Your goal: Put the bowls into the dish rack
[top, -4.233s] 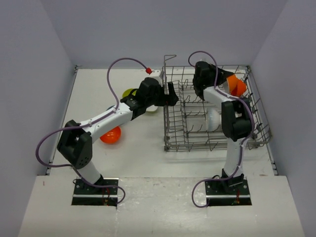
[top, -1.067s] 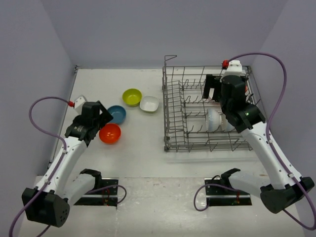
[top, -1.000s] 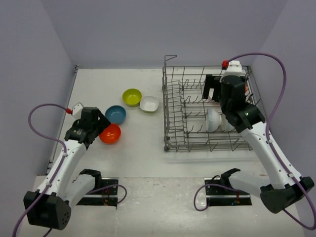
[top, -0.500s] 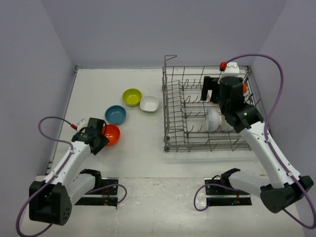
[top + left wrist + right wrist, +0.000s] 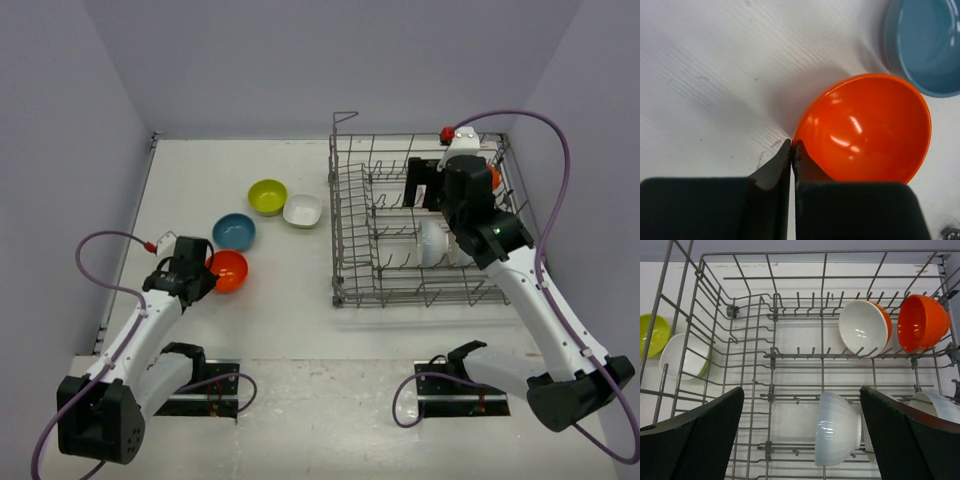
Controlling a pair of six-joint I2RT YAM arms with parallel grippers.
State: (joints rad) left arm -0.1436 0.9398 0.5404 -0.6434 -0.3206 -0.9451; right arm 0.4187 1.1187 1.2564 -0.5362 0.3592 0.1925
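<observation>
The left gripper (image 5: 791, 145) is seen pinched almost shut, one finger inside and one outside the near rim of the orange bowl (image 5: 865, 130), so the rim is gripped; the rim itself is hidden in the thin slit between the fingers. From overhead the fingertips show at the bowl's rim. The blue bowl (image 5: 927, 45), just beyond, is cut off by the frame. The left arm is stretched low and forward along the table's left edge. The right gripper (image 5: 801, 390) is held wide open above the dish rack (image 5: 772, 357), which stands along the right edge; its arm is raised and bent over the rack. Inside, an orange-and-white bowl (image 5: 865, 327), a second orange bowl (image 5: 922, 322) and a white round bowl (image 5: 837, 427) are propped on tines, and another white bowl (image 5: 935, 407) is partly hidden by a finger. The yellow-green bowl (image 5: 267, 196) and white squarish bowl (image 5: 302, 210) are left mid-table, beside the rack.
</observation>
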